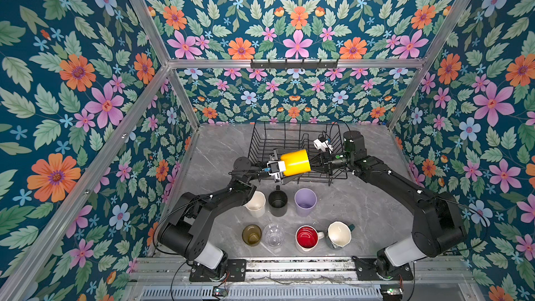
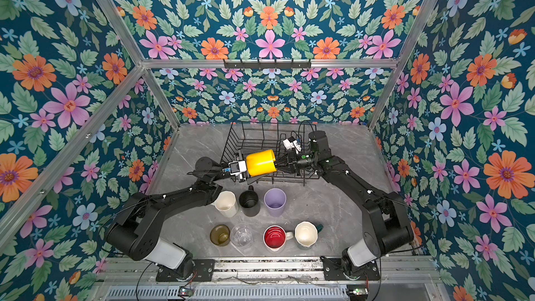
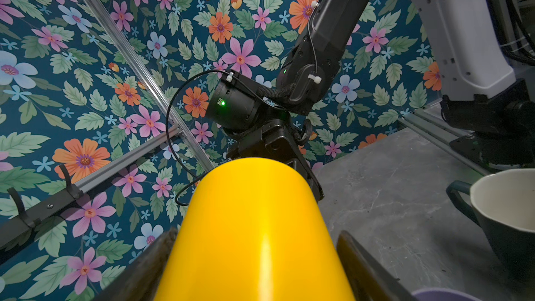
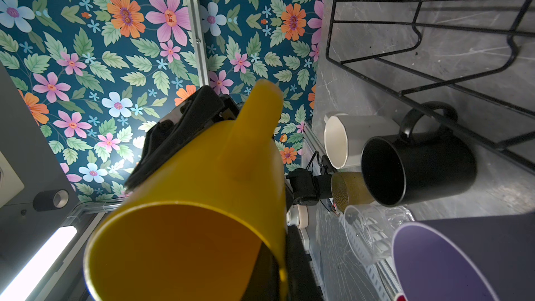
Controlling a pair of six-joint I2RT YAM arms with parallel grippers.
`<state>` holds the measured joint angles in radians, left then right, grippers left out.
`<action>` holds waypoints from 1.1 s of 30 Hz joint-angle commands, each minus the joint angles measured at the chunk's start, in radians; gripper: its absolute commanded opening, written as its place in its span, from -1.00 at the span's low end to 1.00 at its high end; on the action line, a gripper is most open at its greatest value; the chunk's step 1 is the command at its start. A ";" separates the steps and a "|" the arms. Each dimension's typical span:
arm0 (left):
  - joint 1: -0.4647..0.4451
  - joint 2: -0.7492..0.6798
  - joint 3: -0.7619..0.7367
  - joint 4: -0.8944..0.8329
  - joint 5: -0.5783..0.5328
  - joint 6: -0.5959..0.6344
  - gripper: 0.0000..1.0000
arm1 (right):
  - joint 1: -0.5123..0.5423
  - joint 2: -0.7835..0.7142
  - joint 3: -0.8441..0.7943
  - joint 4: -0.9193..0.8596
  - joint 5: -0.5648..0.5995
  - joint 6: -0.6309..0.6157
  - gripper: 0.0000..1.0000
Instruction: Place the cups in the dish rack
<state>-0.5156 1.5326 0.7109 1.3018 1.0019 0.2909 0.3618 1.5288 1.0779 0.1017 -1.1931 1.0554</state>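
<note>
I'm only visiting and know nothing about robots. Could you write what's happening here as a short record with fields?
held item: yellow mug, on its side in the air over the front part of the dish rack
left gripper: closed around the mug's base end
right gripper: shut on the mug's rim
dish rack: no cup seen inside
standing on table: cream mug, black mug, lilac tumbler, olive glass, clear glass, red-inside mug, teal mug
</note>
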 commanded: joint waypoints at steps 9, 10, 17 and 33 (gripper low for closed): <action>-0.002 -0.017 0.010 -0.029 -0.035 -0.004 -0.67 | 0.004 -0.001 0.004 0.109 -0.045 0.022 -0.92; -0.001 -0.017 0.010 -0.029 -0.042 -0.004 -0.81 | 0.004 0.001 0.004 0.109 -0.043 0.021 -0.88; 0.001 -0.029 0.008 -0.032 -0.065 0.000 -1.00 | 0.002 -0.007 0.013 0.078 -0.035 -0.002 -0.62; 0.025 -0.066 0.096 -0.230 -0.256 -0.130 -1.00 | -0.175 -0.157 -0.038 -0.146 0.159 -0.155 -0.02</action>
<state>-0.4919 1.4776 0.7689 1.1313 0.8700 0.2214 0.2111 1.4124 1.0389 0.0532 -1.1248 0.9985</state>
